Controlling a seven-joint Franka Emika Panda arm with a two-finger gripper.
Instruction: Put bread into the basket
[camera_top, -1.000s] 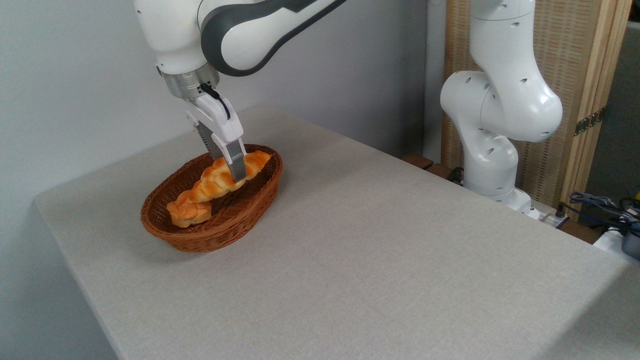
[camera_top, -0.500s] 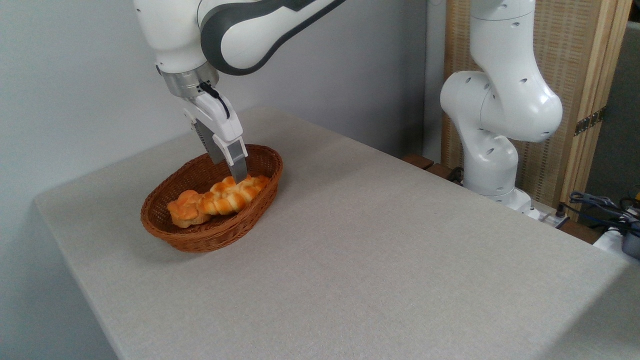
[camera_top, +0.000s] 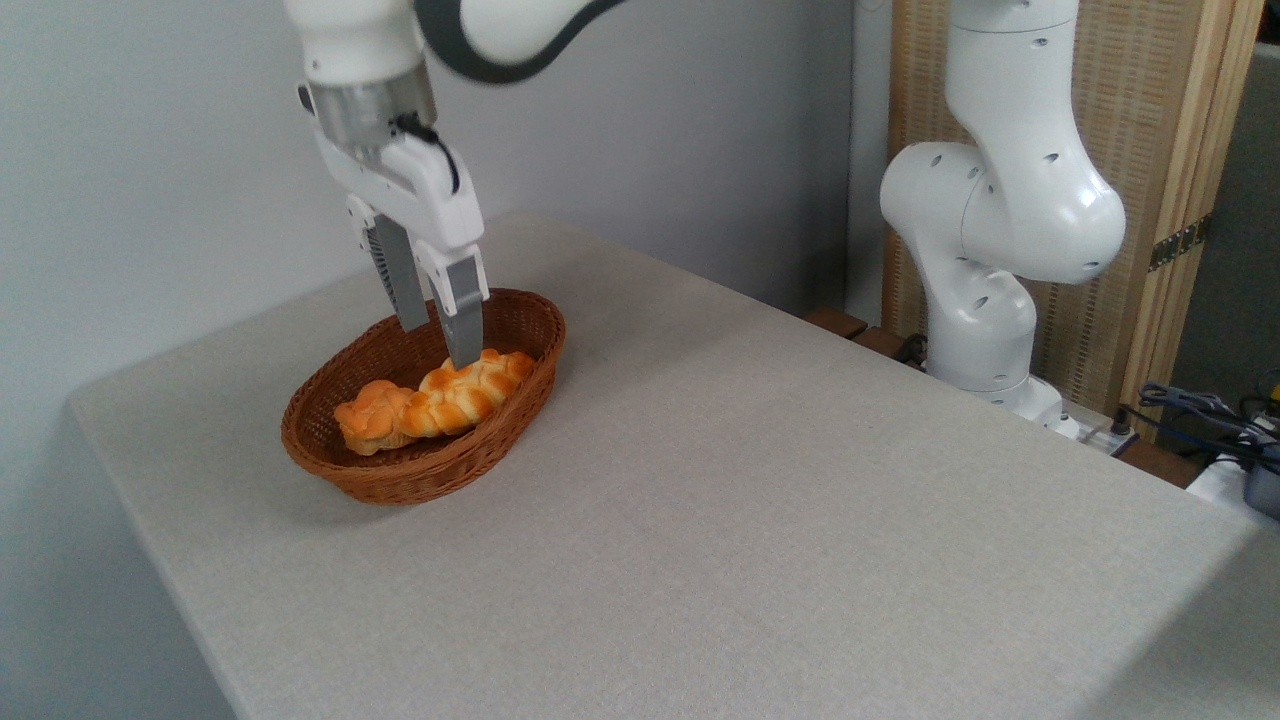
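Bread (camera_top: 437, 402) lies flat inside basket (camera_top: 520, 395), left of frame centre, long axis lower-left to upper-right; gripper (camera_top: 438, 346) spread, holding nothing, directly above its right half; exit looks up and sideways.

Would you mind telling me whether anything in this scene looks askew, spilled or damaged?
Nothing stands out. The bread lies inside the basket, which sits upright on the table. The gripper is open just above the loaf.
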